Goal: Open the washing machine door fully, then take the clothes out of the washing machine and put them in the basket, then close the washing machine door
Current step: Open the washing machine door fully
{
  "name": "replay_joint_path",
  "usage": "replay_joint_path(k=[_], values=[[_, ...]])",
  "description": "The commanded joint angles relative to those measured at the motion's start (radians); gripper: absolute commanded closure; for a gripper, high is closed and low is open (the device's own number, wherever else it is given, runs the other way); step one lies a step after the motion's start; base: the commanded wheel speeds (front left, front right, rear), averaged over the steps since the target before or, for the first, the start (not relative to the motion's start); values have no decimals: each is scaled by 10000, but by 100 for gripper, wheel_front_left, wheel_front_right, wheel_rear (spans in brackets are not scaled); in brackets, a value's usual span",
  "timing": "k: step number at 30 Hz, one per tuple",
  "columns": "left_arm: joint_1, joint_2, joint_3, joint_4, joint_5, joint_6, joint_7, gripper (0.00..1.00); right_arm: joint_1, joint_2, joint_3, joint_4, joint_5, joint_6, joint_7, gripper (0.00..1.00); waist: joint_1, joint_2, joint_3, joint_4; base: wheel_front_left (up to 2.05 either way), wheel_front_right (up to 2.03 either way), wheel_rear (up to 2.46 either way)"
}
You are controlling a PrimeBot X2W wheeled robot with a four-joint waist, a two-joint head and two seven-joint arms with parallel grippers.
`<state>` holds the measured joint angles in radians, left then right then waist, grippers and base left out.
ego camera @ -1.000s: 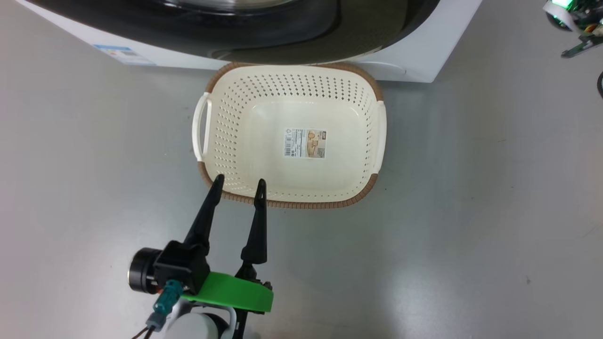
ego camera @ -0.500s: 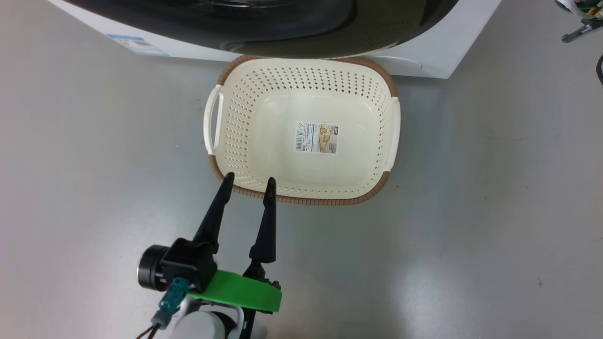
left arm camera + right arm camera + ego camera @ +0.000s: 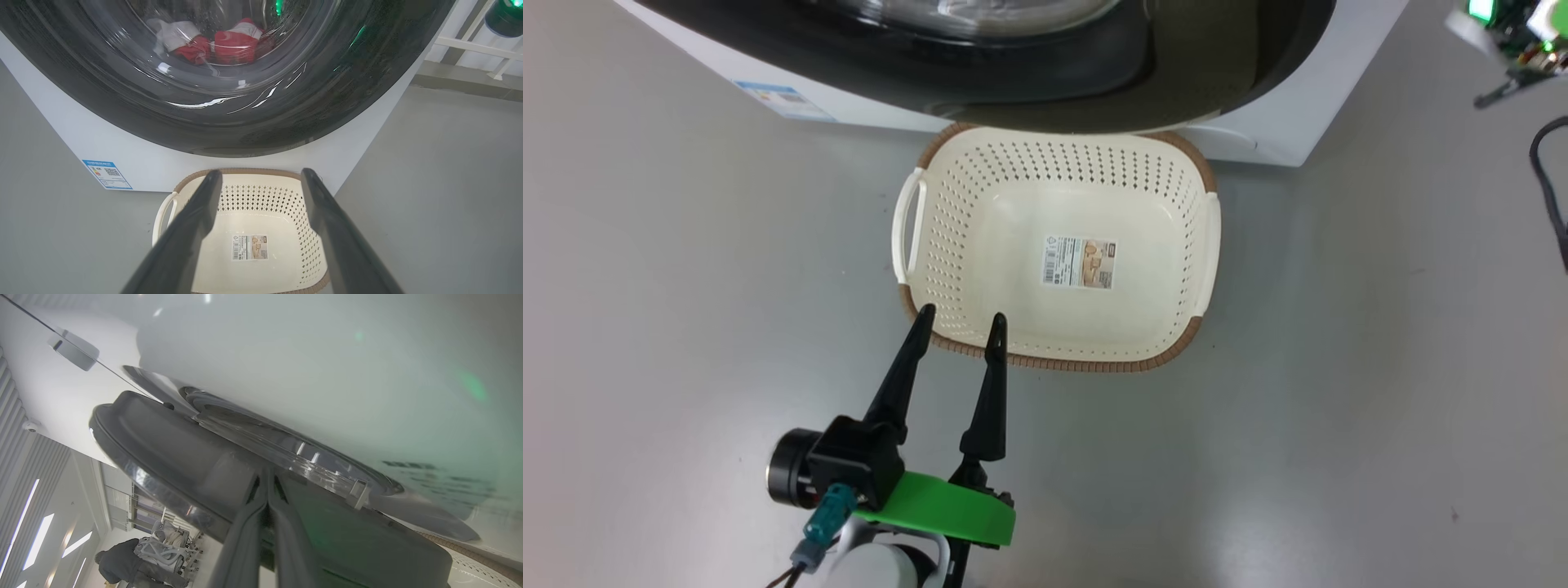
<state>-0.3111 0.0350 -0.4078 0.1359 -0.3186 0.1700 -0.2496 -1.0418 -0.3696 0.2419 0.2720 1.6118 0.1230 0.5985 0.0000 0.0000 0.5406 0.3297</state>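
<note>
- While I watch from the head camera, the big white front-loading washing machine stands at the far edge, and a small blue label sits low on the left of its front.
- Its large round door with the wide glossy black rim and bulging clear glass bowl lies across the opening; I cannot tell whether it is latched.
- Through that glass I see the soft red clothes with white patches lying inside the machine.
- The small rectangular cream plastic basket with perforated sides and a brown woven-look rim sits on the grey floor just in front of the washing machine. Its far rim is under the door's bulge, and a paper label lies flat on its bottom.
- My left tool hovers over the basket's near left corner with its two long dark fingers apart.
- My right tool has its fingers pressed together with the tips at the door's black rim; I cannot tell whether they touch it.
</note>
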Motion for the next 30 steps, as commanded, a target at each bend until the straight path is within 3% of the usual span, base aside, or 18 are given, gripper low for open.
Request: replay_joint_path(k=[1, 30], values=[[224, 152, 295, -172, -37, 82, -122, 0, 477, 344, 189, -363, -85, 77, 121, 100, 0, 0, -310, -34, 0, 0, 0], [923, 152, 727, 128, 234, -247, -122, 0, 2239, 1143, 569, -624, -227, 77, 516, 100, 0, 0, -1872, -240, 0, 0, 0]])
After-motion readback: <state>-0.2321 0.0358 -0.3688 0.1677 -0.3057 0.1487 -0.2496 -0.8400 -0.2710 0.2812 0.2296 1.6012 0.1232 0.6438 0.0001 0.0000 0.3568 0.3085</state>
